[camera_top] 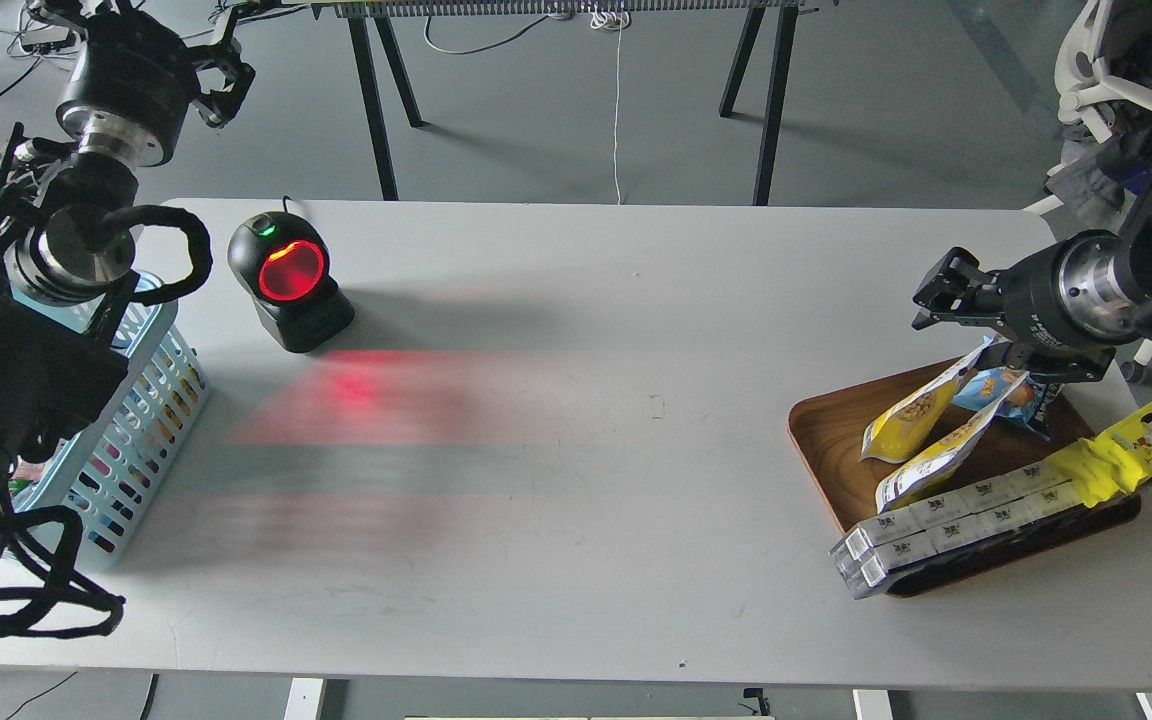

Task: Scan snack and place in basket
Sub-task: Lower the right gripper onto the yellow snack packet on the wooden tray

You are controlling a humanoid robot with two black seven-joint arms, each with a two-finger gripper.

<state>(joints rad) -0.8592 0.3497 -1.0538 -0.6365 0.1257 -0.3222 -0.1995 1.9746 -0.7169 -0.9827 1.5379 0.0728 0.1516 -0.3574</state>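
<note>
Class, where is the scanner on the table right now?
In the head view, the scanner stands at the table's far left, just right of the basket.

I note the table (576, 480) is pale grey, washed with a striped red glow in front of the black scanner (288, 282), whose window shines red under a green light. Basket (151, 395) light blue; tray (836, 440) brown woodgrain; snack (911, 408) yellow and white; both grippers black.
</note>
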